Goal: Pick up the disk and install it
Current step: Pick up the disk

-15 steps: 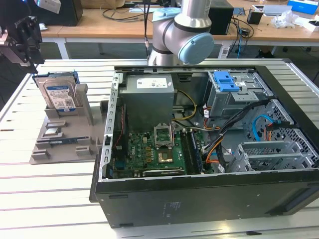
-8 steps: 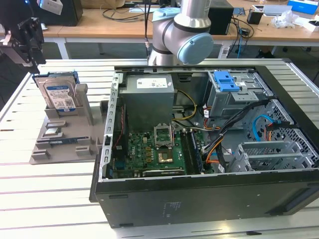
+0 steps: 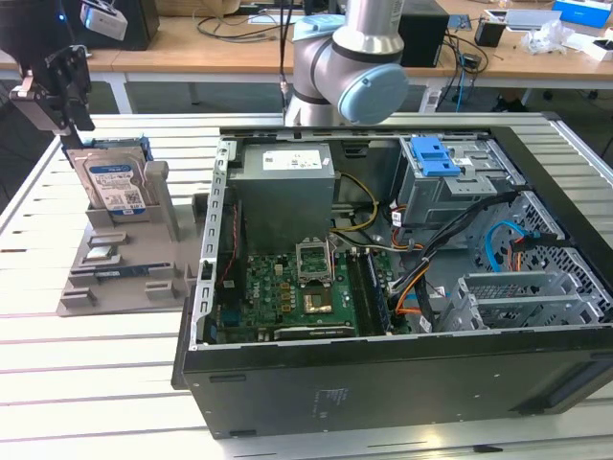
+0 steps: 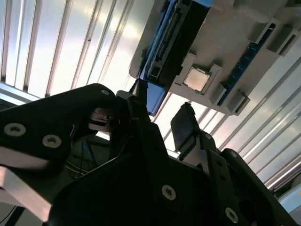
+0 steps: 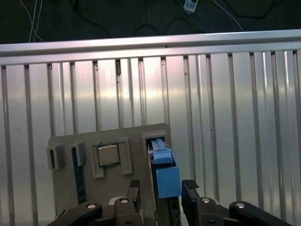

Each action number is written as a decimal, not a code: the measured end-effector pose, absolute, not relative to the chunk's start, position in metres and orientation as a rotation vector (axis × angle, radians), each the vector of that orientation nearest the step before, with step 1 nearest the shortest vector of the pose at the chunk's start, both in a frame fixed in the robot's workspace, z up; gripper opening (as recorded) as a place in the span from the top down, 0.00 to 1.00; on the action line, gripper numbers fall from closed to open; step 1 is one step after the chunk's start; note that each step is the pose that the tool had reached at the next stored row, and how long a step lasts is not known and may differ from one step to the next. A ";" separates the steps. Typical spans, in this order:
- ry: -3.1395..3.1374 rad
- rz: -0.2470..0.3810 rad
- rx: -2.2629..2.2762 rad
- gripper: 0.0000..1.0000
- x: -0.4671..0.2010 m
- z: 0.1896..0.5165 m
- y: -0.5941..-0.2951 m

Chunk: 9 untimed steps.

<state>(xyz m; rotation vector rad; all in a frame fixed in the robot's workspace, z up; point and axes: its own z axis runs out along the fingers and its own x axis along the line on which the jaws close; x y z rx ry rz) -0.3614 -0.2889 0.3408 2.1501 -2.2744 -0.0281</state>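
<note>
Disk [image 3: 115, 182] stands on edge in grey holder [image 3: 105, 287], 9 o'clock of PC case [image 3: 335, 393] in the exterior view, prob. so gripper [image 5: 162, 186], fingers part open, can straddle its faces.

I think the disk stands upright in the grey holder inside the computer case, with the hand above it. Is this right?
No. The exterior view shows the disk upright in the grey holder outside the computer case, beside it on the table, with the hand above it.
</note>
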 end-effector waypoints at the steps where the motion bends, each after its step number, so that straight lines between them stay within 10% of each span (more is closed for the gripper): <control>1: -2.268 -0.023 2.152 0.52 -0.361 0.340 -0.287; 9: -2.218 -0.014 2.196 0.52 -0.361 0.331 -0.281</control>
